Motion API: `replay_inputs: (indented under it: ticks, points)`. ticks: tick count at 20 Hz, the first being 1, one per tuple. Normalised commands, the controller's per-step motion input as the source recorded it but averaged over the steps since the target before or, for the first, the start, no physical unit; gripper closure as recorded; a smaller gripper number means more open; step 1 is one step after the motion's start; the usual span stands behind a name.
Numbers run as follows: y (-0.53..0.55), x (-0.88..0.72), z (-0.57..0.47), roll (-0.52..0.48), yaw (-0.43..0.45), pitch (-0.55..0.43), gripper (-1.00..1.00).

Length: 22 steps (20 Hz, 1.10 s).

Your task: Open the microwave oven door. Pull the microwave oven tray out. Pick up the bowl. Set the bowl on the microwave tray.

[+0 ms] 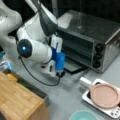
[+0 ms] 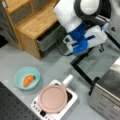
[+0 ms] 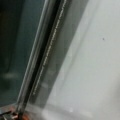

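The silver microwave oven (image 1: 100, 32) stands at the upper right in a front view and shows as a corner (image 2: 107, 100) at the lower right in a front view. Its dark-framed door (image 1: 75, 67) (image 2: 82, 73) is only partly lowered. My gripper (image 1: 60, 73) (image 2: 73, 51), with blue parts, hangs right at the door's outer edge. The wrist view is filled by the door's edge (image 3: 42, 62), a dark and metal bar running diagonally. The oven tray cannot be made out in the dark cavity. The teal bowl (image 2: 27, 78) (image 1: 83, 116) sits apart on the table with an orange carrot (image 2: 28, 80) in it.
A white electric cooker (image 1: 110, 111) (image 2: 72, 100) carrying a pink pan (image 1: 104, 95) (image 2: 53, 98) sits in front of the oven, between it and the bowl. A wooden cabinet (image 1: 17, 100) (image 2: 35, 22) with a grey drawer stands beside the arm. A black cable (image 1: 37, 78) trails from the wrist.
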Motion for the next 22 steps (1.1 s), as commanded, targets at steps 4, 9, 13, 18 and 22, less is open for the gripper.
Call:
replay_inputs:
  ticks: [4,9,13,18,22]
  points:
    - [-0.37,0.31,-0.04,0.220,0.270,0.047,-1.00]
    - [-0.49,0.33,-0.11,0.214,0.307,0.055,-1.00]
    - [-0.45,0.36,-0.13,0.215,0.339,0.081,-1.00]
    - [-0.40,0.38,-0.06,0.200,0.342,0.092,-1.00]
    - [-0.35,0.33,0.00,0.183,0.331,0.095,-1.00]
